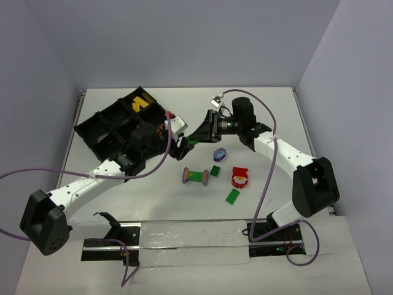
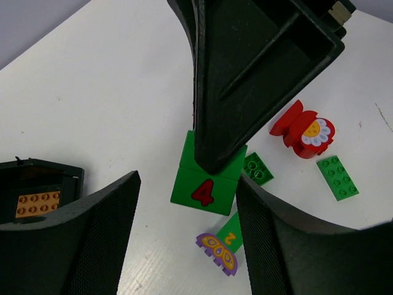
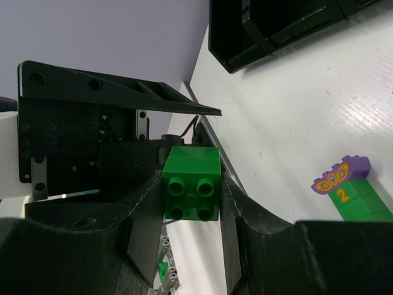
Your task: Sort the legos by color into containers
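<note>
Over the white worktop (image 1: 270, 110), just short of the black tray (image 1: 98, 126), the right claw (image 3: 191, 203) pinches a green brick (image 2: 206, 190) in mid-air. The left claw (image 2: 188, 184) brackets it, jaws apart, holding nothing. An early release would likely drop it among the loose legos (image 1: 239, 177).

White table (image 1: 184, 104) under me, here's the spread. Far left sits the black tray (image 1: 98, 123). In the middle lies a purple oval piece (image 1: 219, 153), with a small green plate (image 1: 215, 171) just nearer. The purple-ended green bar (image 1: 195, 177) lies left of that and the red-and-white brick (image 1: 240, 178) right. A flat green plate (image 1: 233, 196) lies nearest me.
</note>
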Controlling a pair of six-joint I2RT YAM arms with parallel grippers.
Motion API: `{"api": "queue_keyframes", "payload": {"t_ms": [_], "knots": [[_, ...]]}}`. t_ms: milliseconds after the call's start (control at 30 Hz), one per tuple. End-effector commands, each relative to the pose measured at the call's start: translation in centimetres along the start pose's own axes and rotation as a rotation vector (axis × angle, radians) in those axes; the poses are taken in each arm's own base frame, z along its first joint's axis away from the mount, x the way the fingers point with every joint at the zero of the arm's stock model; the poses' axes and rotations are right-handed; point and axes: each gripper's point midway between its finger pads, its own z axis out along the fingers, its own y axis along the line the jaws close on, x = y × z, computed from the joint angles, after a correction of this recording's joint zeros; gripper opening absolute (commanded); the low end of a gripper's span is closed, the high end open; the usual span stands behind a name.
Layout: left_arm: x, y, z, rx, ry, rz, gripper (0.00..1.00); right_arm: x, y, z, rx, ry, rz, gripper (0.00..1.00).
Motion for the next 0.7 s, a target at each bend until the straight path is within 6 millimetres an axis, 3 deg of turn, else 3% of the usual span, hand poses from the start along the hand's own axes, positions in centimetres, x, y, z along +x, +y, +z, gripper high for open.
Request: {"api": "queue_keyframes", "payload": {"t_ms": [0,133,200,367,667], "knots": [[-3.5,-0.4,0.3,0.028,-0.095,0.029,0.67,-0.5,2.4,0.0,-0.059,-0.006,-0.067,0.05],[-3.2,-0.4,0.3,0.028,-0.082,0.03,0.58,-0.5,2.4,0.1,-0.061,-0.003,-0.067,0.05],[-2.9,-0.4,0.4,0.025,-0.072,0.026,0.48,-0.6,2.5,0.1,-0.064,-0.004,-0.067,0.05],[-2.3,-0.2,0.1,0.013,-0.051,0.03,0.02,-1.0,2.4,-0.1,-0.061,-0.016,-0.065,0.05],[-1.5,0.8,-1.7,-0.069,-0.068,0.031,0.0,-4.2,0.0,-3.4,-0.01,-0.159,-0.003,0.04]]}}
